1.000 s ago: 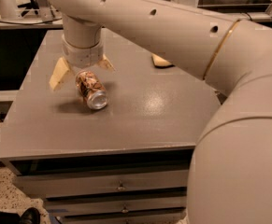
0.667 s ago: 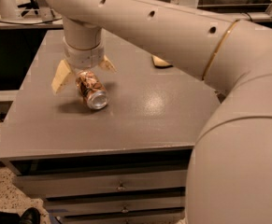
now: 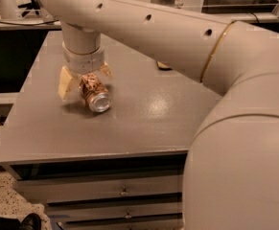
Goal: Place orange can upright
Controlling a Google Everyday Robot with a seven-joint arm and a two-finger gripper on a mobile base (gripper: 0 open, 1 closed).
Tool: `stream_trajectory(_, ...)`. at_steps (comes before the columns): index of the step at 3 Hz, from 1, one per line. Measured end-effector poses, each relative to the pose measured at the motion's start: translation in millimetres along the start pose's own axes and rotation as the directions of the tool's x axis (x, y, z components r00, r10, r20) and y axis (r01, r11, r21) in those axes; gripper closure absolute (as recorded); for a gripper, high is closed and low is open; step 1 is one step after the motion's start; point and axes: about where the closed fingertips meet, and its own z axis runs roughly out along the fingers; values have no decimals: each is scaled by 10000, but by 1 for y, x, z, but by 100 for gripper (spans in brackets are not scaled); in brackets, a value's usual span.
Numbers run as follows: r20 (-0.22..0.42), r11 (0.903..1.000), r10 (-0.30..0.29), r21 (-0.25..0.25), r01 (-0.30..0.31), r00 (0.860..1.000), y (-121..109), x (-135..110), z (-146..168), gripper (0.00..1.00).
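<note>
Straddling the tilted orange can (image 3: 95, 94), end effector (image 3: 84, 78) over table (image 3: 144, 123).

Changed: claw (image 3: 85, 80) (closing at orange can (image 3: 96, 95))

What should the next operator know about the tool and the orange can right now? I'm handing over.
Tool: low over the left part of the grey table, its two fingers on either side of the orange can; grip not confirmed.
Orange can: tilted, silver end facing the camera, at the table surface between the fingers.
Done: tool brought to the can.
Left: turn the can onto its base, set it upright on the table, release and withdraw.
</note>
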Motion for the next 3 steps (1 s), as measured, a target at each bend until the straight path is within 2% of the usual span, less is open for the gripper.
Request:
stream_trajectory(2,83,9997,-192,159,190,9998,-1,-6,0,65)
stream_trajectory(3,399,9994,-189,302,177,9990,-8,-13,-14,88)
